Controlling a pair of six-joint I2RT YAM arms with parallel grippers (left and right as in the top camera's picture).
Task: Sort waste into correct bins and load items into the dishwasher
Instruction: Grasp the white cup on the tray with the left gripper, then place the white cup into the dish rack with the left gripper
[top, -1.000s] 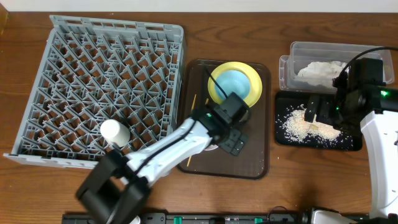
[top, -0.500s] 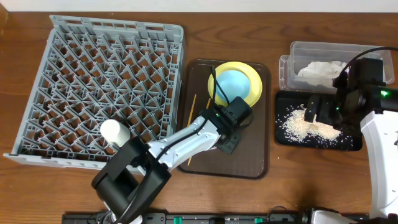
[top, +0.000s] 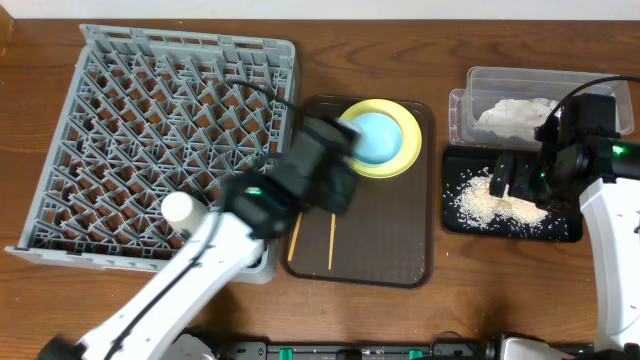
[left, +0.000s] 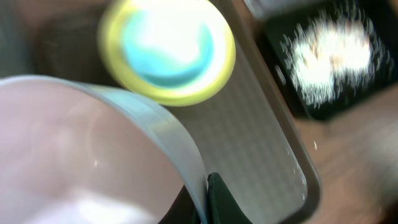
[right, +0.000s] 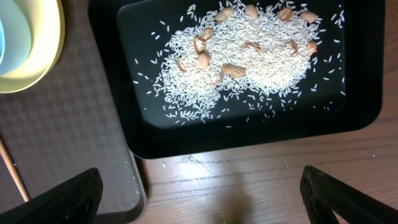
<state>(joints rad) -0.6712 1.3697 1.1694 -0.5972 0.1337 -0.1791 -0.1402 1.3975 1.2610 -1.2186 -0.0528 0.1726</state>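
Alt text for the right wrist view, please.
From above, a black tray holds scattered rice grains and some brown nut-like pieces. A brown tray with a yellow plate lies to its left; the open right gripper hovers over the wooden table.

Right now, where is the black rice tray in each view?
Overhead: black tray at right, below the clear tub.
Left wrist: tray upper right, blurred.
Right wrist: tray at centre, filling most of the frame.
Shared landmark: the brown serving tray, directly on its left in all three.
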